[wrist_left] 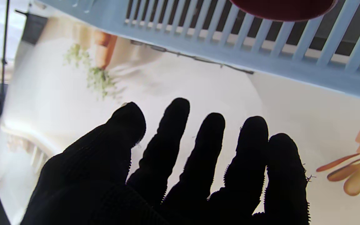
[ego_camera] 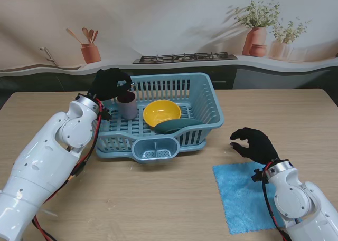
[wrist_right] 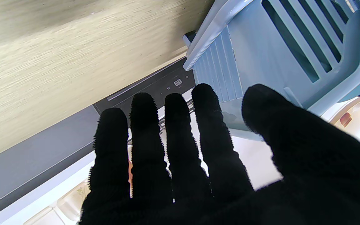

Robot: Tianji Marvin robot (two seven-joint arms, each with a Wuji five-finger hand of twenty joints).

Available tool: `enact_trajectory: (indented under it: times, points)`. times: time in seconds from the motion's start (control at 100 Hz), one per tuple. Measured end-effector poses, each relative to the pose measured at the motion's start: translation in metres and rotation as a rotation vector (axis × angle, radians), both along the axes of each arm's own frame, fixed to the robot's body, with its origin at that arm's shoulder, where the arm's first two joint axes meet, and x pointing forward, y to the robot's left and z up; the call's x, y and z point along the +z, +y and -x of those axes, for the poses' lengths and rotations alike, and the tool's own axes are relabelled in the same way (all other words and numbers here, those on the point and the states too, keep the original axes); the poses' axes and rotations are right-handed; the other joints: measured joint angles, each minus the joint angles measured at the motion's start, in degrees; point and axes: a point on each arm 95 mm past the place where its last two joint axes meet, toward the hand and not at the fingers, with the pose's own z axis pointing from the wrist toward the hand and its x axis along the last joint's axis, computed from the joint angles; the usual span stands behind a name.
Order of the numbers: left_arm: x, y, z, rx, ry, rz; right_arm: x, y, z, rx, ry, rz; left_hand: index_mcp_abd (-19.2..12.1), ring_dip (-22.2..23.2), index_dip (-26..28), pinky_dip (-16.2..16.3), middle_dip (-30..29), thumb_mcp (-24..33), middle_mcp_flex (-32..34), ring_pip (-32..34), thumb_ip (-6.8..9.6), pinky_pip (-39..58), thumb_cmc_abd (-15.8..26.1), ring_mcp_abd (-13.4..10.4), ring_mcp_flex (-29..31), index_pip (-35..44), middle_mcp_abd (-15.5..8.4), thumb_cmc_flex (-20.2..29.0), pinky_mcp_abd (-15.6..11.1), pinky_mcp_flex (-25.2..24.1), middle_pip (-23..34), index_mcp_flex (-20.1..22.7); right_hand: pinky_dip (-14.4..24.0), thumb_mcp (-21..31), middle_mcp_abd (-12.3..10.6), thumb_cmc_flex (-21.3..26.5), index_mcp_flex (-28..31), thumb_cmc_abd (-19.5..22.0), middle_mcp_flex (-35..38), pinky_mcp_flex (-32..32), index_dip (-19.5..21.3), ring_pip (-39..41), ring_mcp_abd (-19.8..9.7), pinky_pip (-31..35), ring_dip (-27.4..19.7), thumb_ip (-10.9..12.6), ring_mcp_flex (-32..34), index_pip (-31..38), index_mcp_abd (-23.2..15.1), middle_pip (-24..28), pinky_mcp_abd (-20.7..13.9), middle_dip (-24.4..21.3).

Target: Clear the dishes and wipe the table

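Status: dishes look cleared. The pale blue slatted plastic dish basket (ego_camera: 208, 101) on the wooden worktop (ego_camera: 158, 199) holds a mauve cup (ego_camera: 127, 105) at its left side, a yellow bowl (ego_camera: 161, 113) in the middle and a dark teal plate (ego_camera: 177, 126) leaning at the front. No loose dishes visible on the worktop. Wiping judged not yet started: the blue square cloth (ego_camera: 243, 196) lies flat on the right of the worktop, nearer to me than the basket, unheld.

Left hand (ego_camera: 110, 83): raised over the basket's far-left corner, just beside the cup rim. Left wrist view shows fingers (wrist_left: 173, 143) spread, nothing between them; cup appears only at the frame edge, apart from the fingertips.

Right hand (ego_camera: 253, 145): hovers at the far edge of the cloth, fingers (wrist_right: 177, 134) extended, lightly spread, holding nothing. Contact with the cloth not yet made. The cloth itself is absent from the right wrist view.

Remaining, by judgement: grasp cloth, wipe worktop.
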Motion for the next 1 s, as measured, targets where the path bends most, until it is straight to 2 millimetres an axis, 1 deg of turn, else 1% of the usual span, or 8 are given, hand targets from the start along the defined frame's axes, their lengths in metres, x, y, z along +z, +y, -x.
enact_trajectory:
  times: [0.05,0.22,0.45,0.61,0.74,0.81,0.87,1.0]
  points:
    - [0.003,0.003,0.004,-0.006,-0.008,0.007,0.000,0.000,0.000,0.000,0.000,0.000,-0.76,0.00,0.01,0.00,0.00,0.00,0.00,0.00,0.00,0.03,0.00,0.00,0.00,0.00,0.00,0.00,0.00,0.00,0.00,0.00,0.00,0.00,0.00,0.00,0.00,0.00,0.00,0.00,0.00,0.00,0.00,0.00,0.00,0.00,0.00,0.00,0.00,0.00,0.00,0.00]
    - [0.010,0.017,0.018,-0.018,-0.050,0.019,0.000,0.000,0.000,0.000,0.000,0.000,-0.64,0.00,0.07,-0.26,0.00,-0.61,0.00,0.82,0.00,1.24,0.00,-0.04,0.00,0.00,-0.04,0.00,0.04,0.00,0.00,0.00,0.00,0.00,0.00,0.00,0.00,0.00,0.00,0.00,-0.02,0.00,0.00,0.00,0.00,0.00,0.00,0.00,0.00,0.00,0.00,0.00]
    - [0.011,0.039,0.037,-0.013,-0.087,0.002,0.000,0.001,0.000,0.004,0.004,0.001,-0.64,0.04,0.36,-0.12,0.00,-0.70,0.00,0.90,0.00,1.45,0.00,-0.42,0.00,0.00,-0.10,0.04,0.05,0.00,0.00,0.00,0.00,0.00,0.00,0.00,0.00,0.00,0.00,0.00,-0.03,0.00,0.00,0.00,0.01,0.00,0.00,0.00,0.00,0.00,0.00,0.00]
    - [0.010,0.056,0.048,-0.004,-0.150,-0.022,-0.001,0.002,0.000,0.006,0.006,0.001,-1.41,0.04,0.74,-0.11,0.00,-5.76,0.00,1.36,-0.17,1.46,-0.01,-1.12,0.69,2.08,-1.49,7.17,-0.01,1.51,-0.14,-0.04,0.00,0.00,0.00,0.00,0.00,0.00,0.00,0.00,-0.04,0.00,0.00,0.00,0.01,0.00,0.00,0.00,0.00,0.00,0.00,0.00]
    - [0.007,0.070,0.058,0.015,-0.172,-0.048,-0.001,0.003,0.000,0.008,0.008,0.002,-3.03,0.04,0.44,-0.11,0.00,-7.97,-0.15,0.64,-0.12,1.46,-0.07,-2.11,0.81,4.33,-2.84,12.30,-0.11,2.24,-0.57,-2.93,0.00,0.00,0.00,0.00,0.00,0.00,0.00,0.00,-0.05,0.00,0.00,0.00,0.01,0.00,0.00,0.00,0.00,0.00,0.00,0.00]
    - [0.004,0.078,0.064,0.027,-0.177,-0.054,-0.001,0.003,0.001,0.008,0.010,0.002,-2.85,0.00,0.04,-0.10,0.00,-9.55,-0.64,0.10,-0.12,1.47,-0.07,-2.75,0.81,5.12,-2.93,13.14,-0.12,2.40,-1.01,-2.93,0.00,0.00,0.00,0.00,0.00,0.00,0.00,0.00,-0.05,0.00,0.00,0.00,0.01,0.00,0.00,0.00,0.00,0.00,0.00,0.00]
    - [0.001,0.085,0.069,0.034,-0.192,-0.064,-0.001,0.003,0.001,0.008,0.012,0.003,-3.42,-0.02,-0.28,-0.10,0.00,-10.92,-0.66,0.07,-0.12,1.48,0.01,-3.40,0.81,5.87,-3.44,15.83,-0.13,3.08,-1.01,-3.47,0.00,0.00,0.00,0.00,0.00,0.00,0.00,0.00,-0.06,0.00,0.00,0.00,0.01,0.00,0.00,0.00,0.00,0.00,0.00,0.00]
    - [-0.006,0.098,0.079,0.042,-0.206,-0.078,-0.002,0.004,0.001,0.008,0.017,0.004,-3.47,-0.57,-0.31,0.10,0.00,-11.65,-0.66,0.01,-0.12,2.72,0.04,-3.47,0.81,6.35,-3.58,16.52,-0.19,4.34,-1.43,-3.47,0.00,0.00,0.00,0.00,0.00,0.00,0.00,0.00,-0.06,0.00,0.00,0.00,0.01,0.00,0.00,0.01,0.00,0.00,0.00,0.00]
